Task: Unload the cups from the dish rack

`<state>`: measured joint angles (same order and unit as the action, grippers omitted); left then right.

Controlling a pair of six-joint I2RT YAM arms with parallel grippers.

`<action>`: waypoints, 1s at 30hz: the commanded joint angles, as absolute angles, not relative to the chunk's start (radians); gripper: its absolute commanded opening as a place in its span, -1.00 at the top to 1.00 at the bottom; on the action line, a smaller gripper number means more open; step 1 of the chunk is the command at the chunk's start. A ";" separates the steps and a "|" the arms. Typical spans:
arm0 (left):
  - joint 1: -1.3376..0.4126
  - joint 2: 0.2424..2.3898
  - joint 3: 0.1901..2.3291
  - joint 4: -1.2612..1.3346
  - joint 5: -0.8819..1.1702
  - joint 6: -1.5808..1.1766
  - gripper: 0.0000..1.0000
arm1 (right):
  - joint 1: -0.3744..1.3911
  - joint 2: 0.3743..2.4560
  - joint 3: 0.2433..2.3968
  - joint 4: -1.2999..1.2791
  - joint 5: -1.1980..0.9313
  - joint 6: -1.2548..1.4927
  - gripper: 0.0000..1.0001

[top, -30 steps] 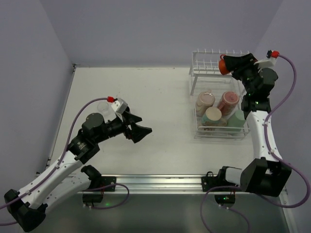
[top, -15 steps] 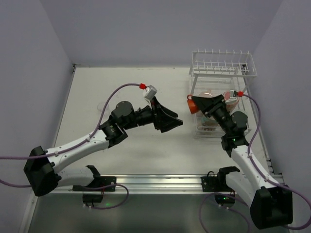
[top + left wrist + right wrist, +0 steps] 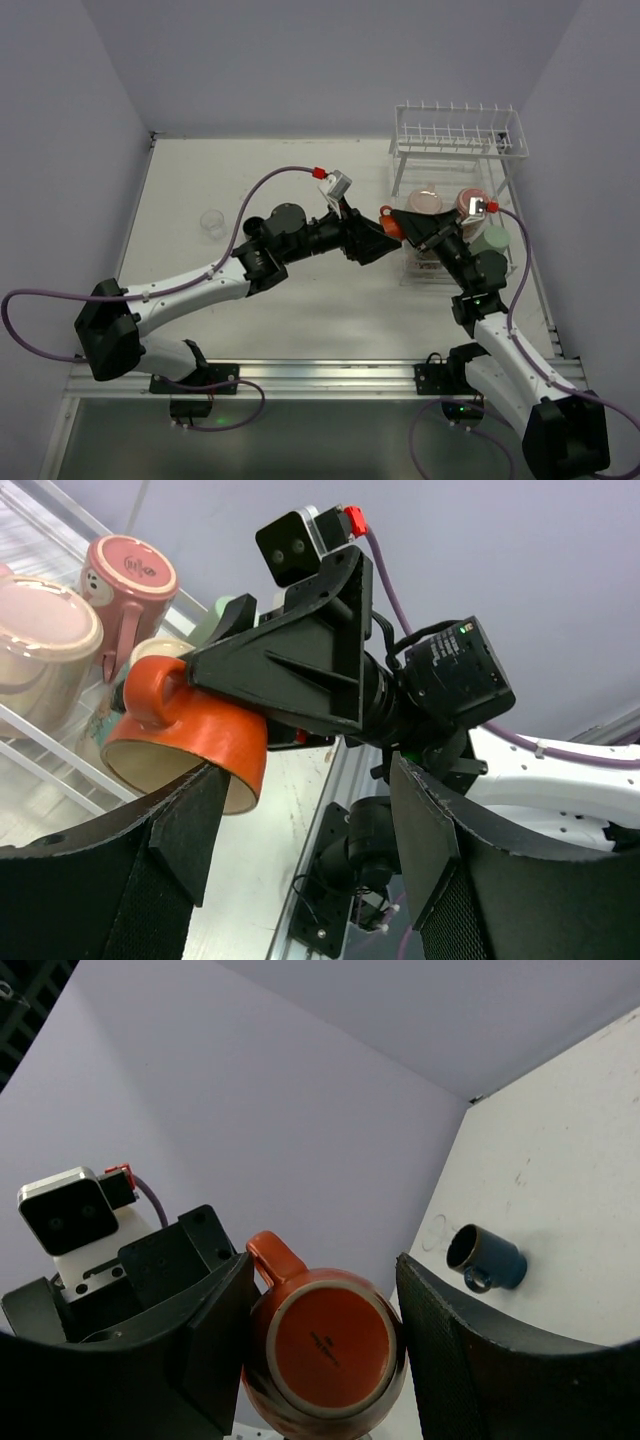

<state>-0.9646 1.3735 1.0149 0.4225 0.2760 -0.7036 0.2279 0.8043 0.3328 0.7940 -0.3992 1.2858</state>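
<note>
My right gripper (image 3: 400, 222) is shut on the small orange-red cup (image 3: 388, 221) and holds it in the air, left of the dish rack (image 3: 455, 135). In the right wrist view the cup's base (image 3: 325, 1345) faces the camera between both fingers. My left gripper (image 3: 373, 245) is open right at the cup. In its wrist view the cup's open mouth (image 3: 190, 742) lies over the left finger (image 3: 185, 825). The pale pink (image 3: 424, 201), red-pink (image 3: 470, 203) and light green (image 3: 492, 238) cups sit in the rack's lower tier. The dark blue cup (image 3: 487, 1257) stands upright on the table.
A small clear cup (image 3: 212, 221) stands on the table at the left. The rack's upper shelf carries only prongs. The cream cup (image 3: 160, 648) shows behind the orange one in the left wrist view. Only the left arm crosses the table's middle. Walls close in the left, back and right.
My right gripper has carried the orange-red cup from the rack's upper shelf down and left. My left arm has swung right until its open gripper meets the cup.
</note>
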 commanded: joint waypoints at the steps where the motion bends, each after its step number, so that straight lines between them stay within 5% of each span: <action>1: -0.982 1.393 1.083 0.462 0.224 -0.655 -0.42 | 0.241 0.798 0.327 0.888 -0.399 1.312 0.69; 15: -0.991 1.437 1.091 0.491 0.149 -0.561 -0.26 | 0.316 0.822 0.333 0.903 -0.338 1.313 0.69; 18: -0.991 1.450 1.094 0.503 0.144 -0.558 0.51 | 0.353 0.833 0.316 0.936 -0.318 1.316 0.69; 19: -0.992 1.442 1.079 0.505 0.126 -0.552 1.00 | 0.357 0.828 0.310 0.937 -0.310 1.318 0.68; 21: -0.991 1.408 1.065 0.477 0.066 -0.535 1.00 | 0.357 0.816 0.298 0.925 -0.301 1.312 0.60; 23: -0.992 1.373 1.063 0.427 0.011 -0.491 1.00 | 0.359 0.795 0.299 0.876 -0.307 1.289 0.46; 27: -0.991 1.284 1.039 0.223 -0.130 -0.407 1.00 | 0.359 0.752 0.305 0.790 -0.334 1.240 -0.27; 28: -0.991 1.246 1.022 0.188 -0.188 -0.382 1.00 | 0.357 0.721 0.325 0.700 -0.345 1.197 -0.61; 30: -0.989 1.221 1.020 0.059 -0.241 -0.362 1.00 | 0.359 0.690 0.350 0.533 -0.344 1.142 -0.86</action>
<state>-1.0058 1.3033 1.0271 0.2085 -0.0292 -0.4839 0.3553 0.7361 0.3069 0.7414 -0.3164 1.2419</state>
